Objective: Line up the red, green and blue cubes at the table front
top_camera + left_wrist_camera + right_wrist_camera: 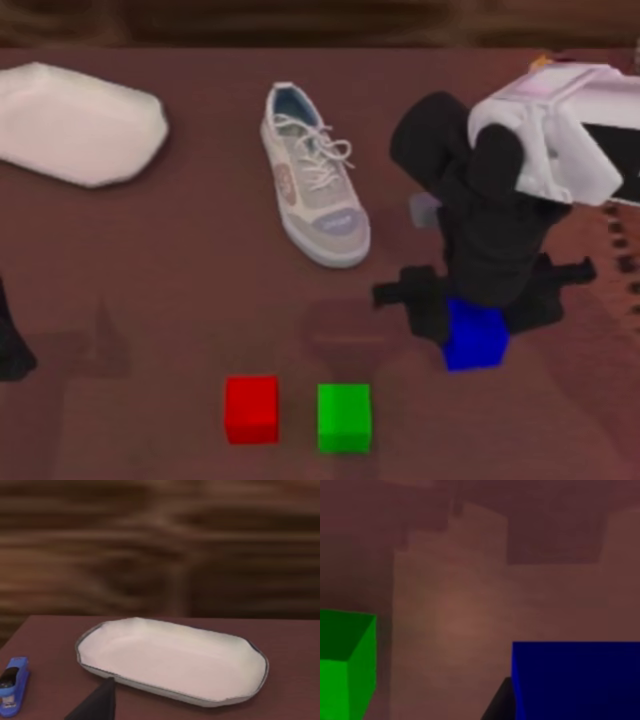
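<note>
My right gripper [476, 318] is shut on the blue cube [478, 342], holding it a little above the table [150, 300] at the front right. The right wrist view shows one dark finger [501, 705] pressed against the blue cube [575, 680]. The green cube [344, 417] rests at the table front, left of the blue one, and it also shows in the right wrist view [345, 665]. The red cube [251, 408] stands just left of the green one with a small gap. My left gripper [10, 350] is parked at the left edge, open and empty.
A white sneaker [315, 175] lies mid-table behind the cubes. A white tray [80, 120] sits at the back left, with a blue stapler [12, 685] beside it in the left wrist view. A small grey object [425, 210] is partly hidden by the right arm.
</note>
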You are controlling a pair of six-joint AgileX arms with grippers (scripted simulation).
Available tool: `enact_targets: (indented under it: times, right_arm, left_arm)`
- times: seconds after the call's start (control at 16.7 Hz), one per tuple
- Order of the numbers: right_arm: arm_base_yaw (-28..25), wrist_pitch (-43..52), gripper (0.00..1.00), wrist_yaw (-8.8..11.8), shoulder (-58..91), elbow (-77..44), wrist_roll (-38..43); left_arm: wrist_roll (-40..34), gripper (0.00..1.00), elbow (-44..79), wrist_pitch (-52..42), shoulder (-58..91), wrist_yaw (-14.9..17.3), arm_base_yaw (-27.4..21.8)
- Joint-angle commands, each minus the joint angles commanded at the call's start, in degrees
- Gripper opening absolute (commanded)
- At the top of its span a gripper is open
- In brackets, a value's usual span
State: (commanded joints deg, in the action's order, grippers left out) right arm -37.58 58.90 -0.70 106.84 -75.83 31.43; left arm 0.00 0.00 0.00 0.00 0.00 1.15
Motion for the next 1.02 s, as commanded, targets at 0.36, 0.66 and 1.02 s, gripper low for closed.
enact_targets:
  times: [0.36, 0.66, 1.02]
  right_arm:
    - [-5.4, -1.2, 0.0, -0.5, -6.4, 6.6, 12.0]
    - [-5.2, -1.3, 0.0, -0.4, -6.1, 6.6, 12.0]
    - [-5.5, -12.9, 0.0, -0.3, -1.8, 13.2, 12.1]
  left_arm:
    - [0.0, 1.0, 0.0, 0.0, 0.0, 0.0, 0.0]
    - [0.0, 1.0, 0.0, 0.0, 0.0, 0.0, 0.0]
    - [0.0, 1.0, 0.0, 0.0, 0.0, 0.0, 0.0]
